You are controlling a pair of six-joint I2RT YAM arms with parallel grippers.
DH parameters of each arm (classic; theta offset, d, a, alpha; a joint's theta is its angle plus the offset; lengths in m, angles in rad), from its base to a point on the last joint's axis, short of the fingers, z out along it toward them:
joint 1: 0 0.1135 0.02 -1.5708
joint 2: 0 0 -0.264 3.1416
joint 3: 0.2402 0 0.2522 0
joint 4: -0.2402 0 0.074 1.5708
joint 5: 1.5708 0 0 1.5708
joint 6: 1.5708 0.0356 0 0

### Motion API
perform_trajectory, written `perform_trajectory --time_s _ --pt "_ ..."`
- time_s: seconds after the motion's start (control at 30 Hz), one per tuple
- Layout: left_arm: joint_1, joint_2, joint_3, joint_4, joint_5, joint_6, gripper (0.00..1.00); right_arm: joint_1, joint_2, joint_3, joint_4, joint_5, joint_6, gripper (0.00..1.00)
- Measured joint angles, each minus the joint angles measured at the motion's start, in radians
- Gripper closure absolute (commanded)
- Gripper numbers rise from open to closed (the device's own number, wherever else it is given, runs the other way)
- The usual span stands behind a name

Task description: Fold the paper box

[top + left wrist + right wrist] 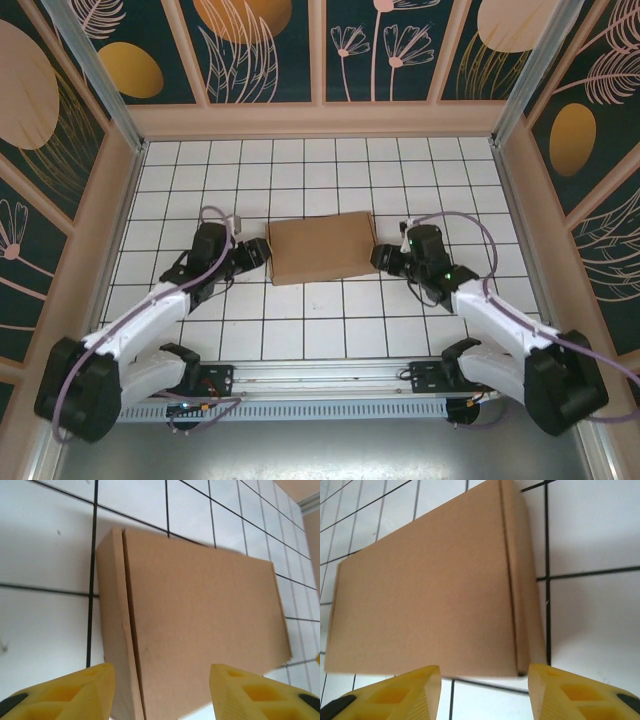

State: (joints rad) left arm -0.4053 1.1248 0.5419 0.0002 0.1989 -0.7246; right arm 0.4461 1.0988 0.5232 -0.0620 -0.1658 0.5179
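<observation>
The paper box (322,248) lies flat and closed at the middle of the white tiled table (300,330), its long sides running from 9 to 3 o'clock, skewed a little against the grid. From above you see one plain brown lid, with no flap standing up and no tab sticking out.

Your left gripper (258,255) sits at the box's 9 o'clock end and your right gripper (385,258) at its 3 o'clock end, each hard by the short wall; from above you cannot tell whether either one touches the cardboard. In both wrist views the yellow fingers (80,690) stand apart at a middling width. The box lies beyond them rather than pinched between them, so neither tool is holding anything.

By this evidence the folding looks all but done: walls up, lid down, the shape squared. What may be left is small. The left wrist camera shows the seam between the lid and the end wall at 9 o'clock as a dark line that is slightly wider along its far half, so that edge may not be fully seated. The matching seam at 3 o'clock, seen from the right wrist, runs thin and straight. Whether the locking tabs are tucked home inside cannot be told from outside. A light press on the 9 o'clock end is probably all that is needed before you pull both arms clear.
</observation>
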Motion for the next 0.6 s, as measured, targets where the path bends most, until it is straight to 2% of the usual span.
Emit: perform_trajectory --time_s 0.1,0.23,0.3,0.43,0.5,0.6 --pt "0.006 0.111 0.034 0.045 -0.011 0.005 0.50 -0.079 0.152 0.079 0.013 -0.043 -0.037 0.49" --pt "0.007 0.221 0.037 0.103 -0.003 -0.006 0.55 -0.113 0.332 0.160 0.021 -0.108 -0.091 0.54" --pt "0.007 0.266 0.038 0.124 0.003 -0.014 0.58 -0.122 0.396 0.174 0.043 -0.156 -0.097 0.59" --pt "0.011 0.322 0.055 0.140 0.010 -0.011 0.68 -0.130 0.444 0.183 0.122 -0.235 -0.084 0.69" --pt "0.025 0.352 0.079 0.156 0.013 -0.008 0.73 -0.129 0.459 0.184 0.159 -0.251 -0.067 0.70" --pt "0.058 0.415 0.123 0.187 0.033 -0.002 0.75 -0.126 0.475 0.191 0.187 -0.252 -0.051 0.70"
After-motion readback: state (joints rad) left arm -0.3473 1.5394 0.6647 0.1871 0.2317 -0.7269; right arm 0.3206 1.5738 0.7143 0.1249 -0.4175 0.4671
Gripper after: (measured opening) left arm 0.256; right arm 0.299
